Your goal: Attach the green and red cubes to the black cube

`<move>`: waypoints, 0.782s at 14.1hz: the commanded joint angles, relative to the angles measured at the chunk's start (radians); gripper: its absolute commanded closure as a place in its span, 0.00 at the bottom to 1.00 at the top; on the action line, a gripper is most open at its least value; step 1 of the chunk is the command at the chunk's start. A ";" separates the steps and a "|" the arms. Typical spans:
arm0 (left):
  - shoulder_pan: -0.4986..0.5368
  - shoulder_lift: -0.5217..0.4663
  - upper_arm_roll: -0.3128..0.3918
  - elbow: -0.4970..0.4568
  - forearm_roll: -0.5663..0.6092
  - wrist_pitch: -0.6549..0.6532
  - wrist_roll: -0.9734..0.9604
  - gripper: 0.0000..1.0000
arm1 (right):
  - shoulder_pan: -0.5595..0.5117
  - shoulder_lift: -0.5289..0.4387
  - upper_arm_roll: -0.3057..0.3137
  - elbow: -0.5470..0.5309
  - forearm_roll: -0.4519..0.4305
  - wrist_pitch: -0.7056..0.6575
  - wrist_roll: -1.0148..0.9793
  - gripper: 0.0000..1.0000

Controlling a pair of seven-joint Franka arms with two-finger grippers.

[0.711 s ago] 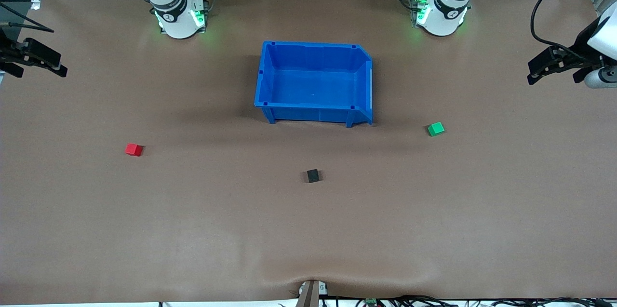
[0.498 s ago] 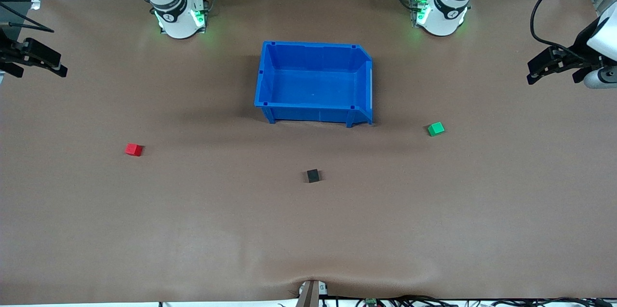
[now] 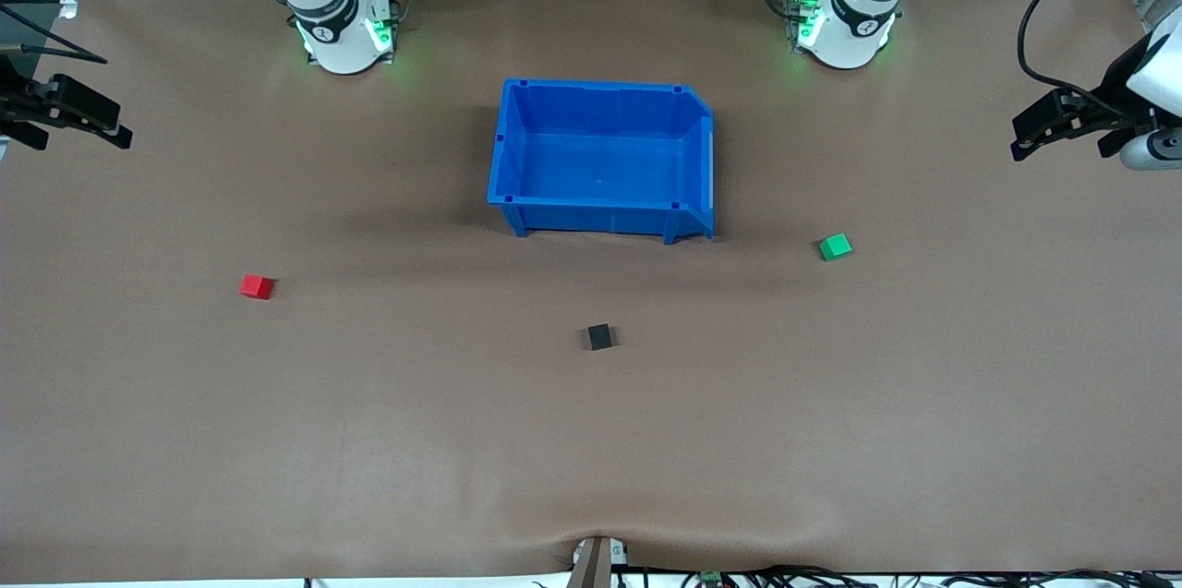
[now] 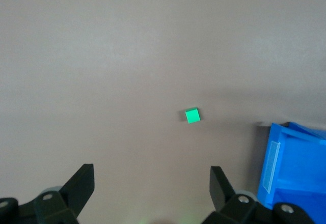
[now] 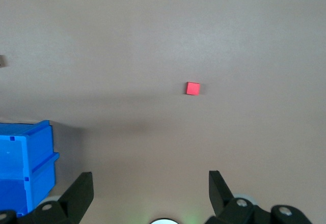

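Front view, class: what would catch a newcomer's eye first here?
The blue bin stands out, sitting between the two arm bases. Three tiny cubes lie apart, nearer the camera: the red cube toward the right arm's end, the green cube toward the left arm's end, the black cube nearest. The left hand and right hand wait open over the table's ends.

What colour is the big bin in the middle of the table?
Bright blue; the bin shows best in the front view.

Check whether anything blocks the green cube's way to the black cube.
Nothing visible does. Only bare table lies between the green cube and the black cube. The blue bin sits farther from the front camera than both, off that line.
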 commanded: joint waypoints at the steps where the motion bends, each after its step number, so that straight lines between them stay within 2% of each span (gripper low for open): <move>1: 0.004 0.014 -0.001 0.022 -0.015 -0.036 0.007 0.00 | -0.003 0.035 -0.003 0.018 -0.001 0.004 -0.002 0.00; 3: 0.004 0.015 -0.001 0.018 -0.015 -0.040 0.001 0.00 | -0.003 0.049 -0.005 0.023 -0.006 0.020 0.004 0.00; 5: 0.007 0.017 -0.001 0.007 -0.015 -0.042 0.001 0.00 | -0.011 0.070 -0.006 0.010 -0.003 0.114 0.009 0.00; 11: 0.007 0.055 0.000 0.007 -0.012 -0.021 -0.001 0.00 | -0.034 0.272 -0.006 0.009 0.017 0.276 0.007 0.00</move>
